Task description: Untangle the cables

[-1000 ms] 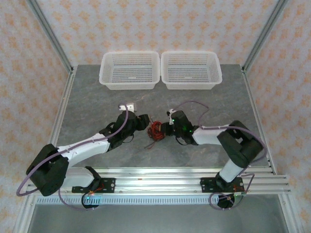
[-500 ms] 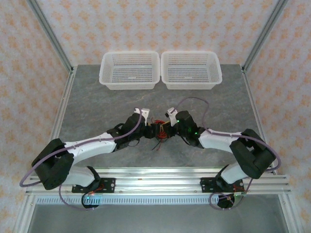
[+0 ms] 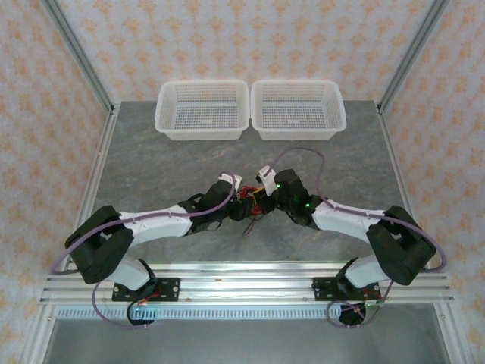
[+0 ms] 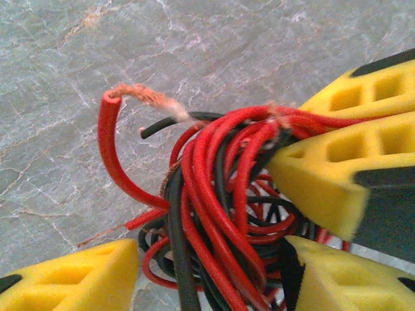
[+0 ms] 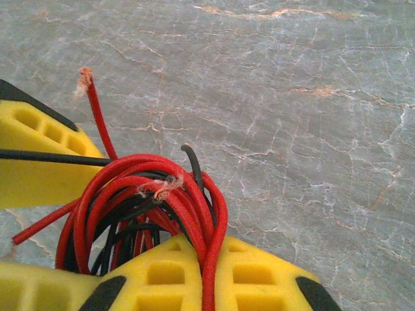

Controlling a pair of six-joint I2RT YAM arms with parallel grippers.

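Note:
The cables [image 4: 214, 201] are a tight bundle of thin red and black wires with frayed copper ends, held up over mid-table [image 3: 248, 199] between the two arms. My left gripper [image 4: 211, 269] is open and straddles the bundle, with one yellow finger [image 4: 65, 278] clear of it on the left and the other close against it on the right. My right gripper [image 5: 209, 265] is shut on a few red strands of the cables [image 5: 149, 194] that run down between its pads. In the top view both the left gripper [image 3: 239, 206] and the right gripper [image 3: 260, 200] meet at the bundle.
Two white mesh baskets [image 3: 201, 130] [image 3: 298, 130] stand side by side at the back of the grey marble table [image 3: 151, 159]. An aluminium rail [image 3: 242, 277] runs along the near edge. One loose strand [image 3: 248, 225] trails toward the front.
My left arm has swung right and slightly back until its open fingers flank the bundle. The right gripper has risen slightly, still holding the red strands.

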